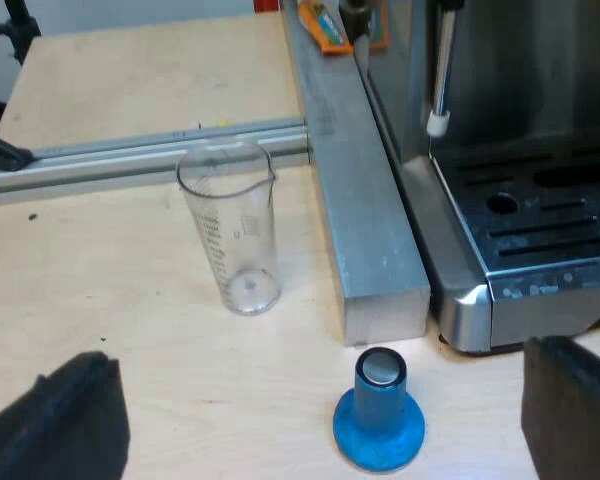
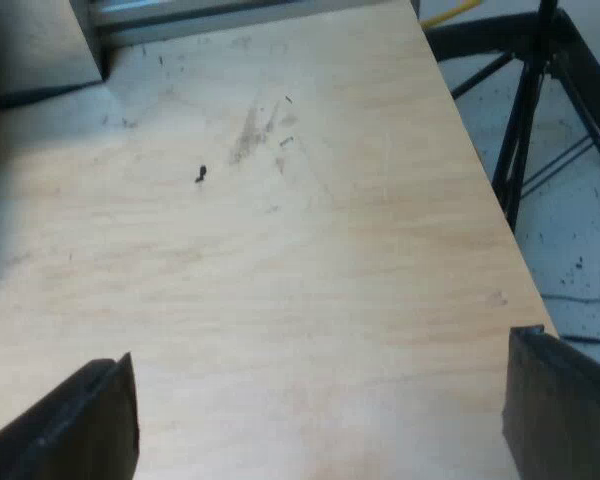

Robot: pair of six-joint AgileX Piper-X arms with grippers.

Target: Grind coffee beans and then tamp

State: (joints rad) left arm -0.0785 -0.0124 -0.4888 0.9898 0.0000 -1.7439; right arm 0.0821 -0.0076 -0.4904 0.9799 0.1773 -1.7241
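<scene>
Blue tamper (image 1: 380, 425) stood upright on the wooden table (image 1: 130, 330) beside the espresso machine (image 1: 520, 250), under the left gripper (image 1: 315, 415), which was spread wide and empty. Measuring glass (image 1: 235, 230) stood empty nearby. Right gripper (image 2: 320, 410) gaped over the table, holding nothing. Grinding and tamping both looked undone.

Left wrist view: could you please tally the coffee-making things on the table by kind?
espresso machine: 1
measuring glass: 1
blue tamper: 1
Total: 3
</scene>
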